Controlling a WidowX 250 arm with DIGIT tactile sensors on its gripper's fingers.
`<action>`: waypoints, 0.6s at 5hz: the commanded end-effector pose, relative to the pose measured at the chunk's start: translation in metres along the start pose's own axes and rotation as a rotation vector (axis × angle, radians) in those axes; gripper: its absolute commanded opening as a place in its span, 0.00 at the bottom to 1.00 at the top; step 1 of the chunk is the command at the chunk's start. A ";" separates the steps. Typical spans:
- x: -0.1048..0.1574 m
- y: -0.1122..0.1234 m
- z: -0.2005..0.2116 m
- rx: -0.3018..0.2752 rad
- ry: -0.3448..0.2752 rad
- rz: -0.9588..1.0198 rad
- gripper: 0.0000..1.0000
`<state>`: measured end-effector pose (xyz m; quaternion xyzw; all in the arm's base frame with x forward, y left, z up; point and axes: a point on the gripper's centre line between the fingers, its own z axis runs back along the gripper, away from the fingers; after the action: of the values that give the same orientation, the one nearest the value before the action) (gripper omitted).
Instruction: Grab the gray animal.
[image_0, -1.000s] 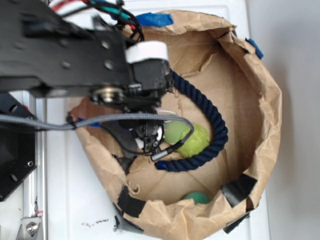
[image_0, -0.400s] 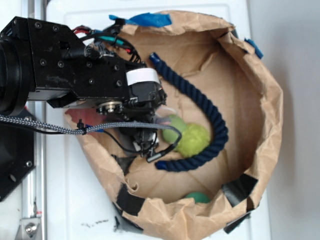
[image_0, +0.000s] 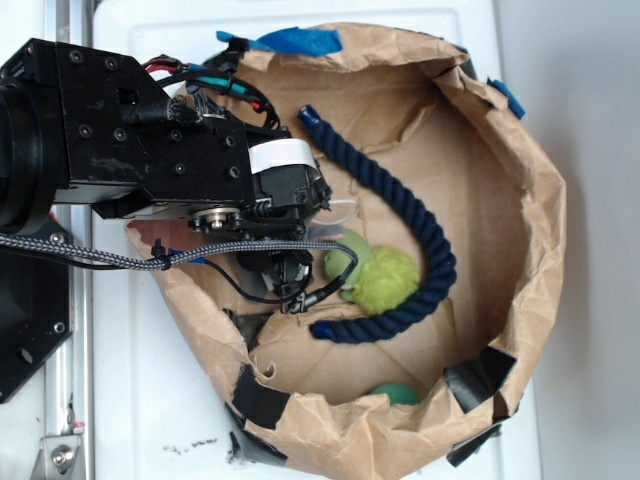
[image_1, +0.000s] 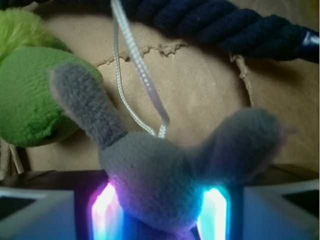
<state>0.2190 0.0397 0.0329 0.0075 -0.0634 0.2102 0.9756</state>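
Note:
The gray animal (image_1: 150, 175), a soft gray plush with two limbs splayed upward and a white ribbon loop (image_1: 135, 65), fills the gap between my glowing fingers in the wrist view. My gripper (image_1: 159, 205) is shut on its body, and both pads press the fabric. In the exterior view the gripper (image_0: 290, 275) hangs low inside the paper bag at its left side and hides the gray animal beneath it.
A lime-green plush toy (image_0: 375, 275) (image_1: 30, 95) lies just right of the gripper. A dark navy rope (image_0: 420, 230) (image_1: 215, 22) curves around it. The crumpled brown paper bag wall (image_0: 540, 200) rings everything, and a green ball (image_0: 395, 393) sits at its front edge.
The arm has dropped lower into the bag. The green toy has shifted slightly toward the gripper.

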 end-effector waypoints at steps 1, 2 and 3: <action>0.003 0.006 0.001 0.006 -0.010 0.002 0.00; 0.007 0.001 0.008 0.020 -0.016 -0.032 0.00; 0.023 -0.014 0.046 -0.026 -0.016 -0.031 0.00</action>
<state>0.2298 0.0294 0.0637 -0.0017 -0.0391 0.1985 0.9793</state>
